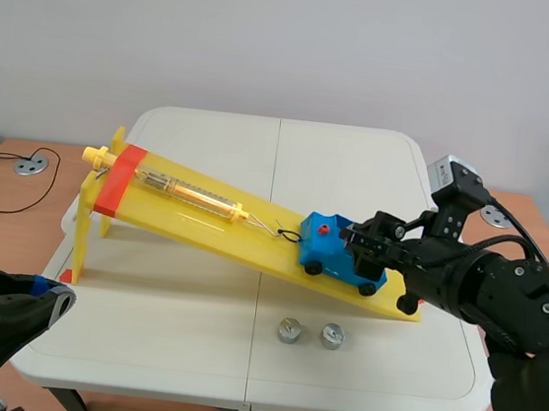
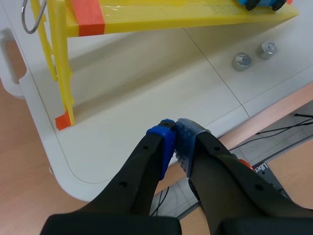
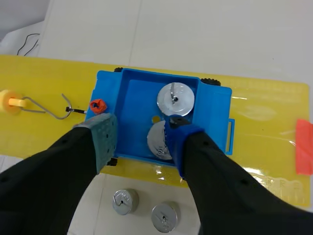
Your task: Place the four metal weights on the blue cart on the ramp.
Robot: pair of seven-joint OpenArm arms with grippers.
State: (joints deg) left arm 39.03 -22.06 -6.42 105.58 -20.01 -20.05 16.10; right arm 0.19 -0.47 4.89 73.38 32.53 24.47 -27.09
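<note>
Blue cart [image 3: 129, 105] on ramp [image 3: 49, 83] carries two weights [image 3: 175, 99]; right pincer [image 3: 139, 137] spread open above it, drop-off pose; left pincer [image 2: 173, 134] closed, parked clear.

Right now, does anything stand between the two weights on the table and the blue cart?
Nothing visible does. Both weights sit on bare table beside the ramp; the cart has free floor beside two loaded weights, under the open right end effector.

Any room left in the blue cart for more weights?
Yes. In the cart, the floor between the red knob and the two weights is bare. Their side is crowded, and the right end effector hangs above the cart.
</note>
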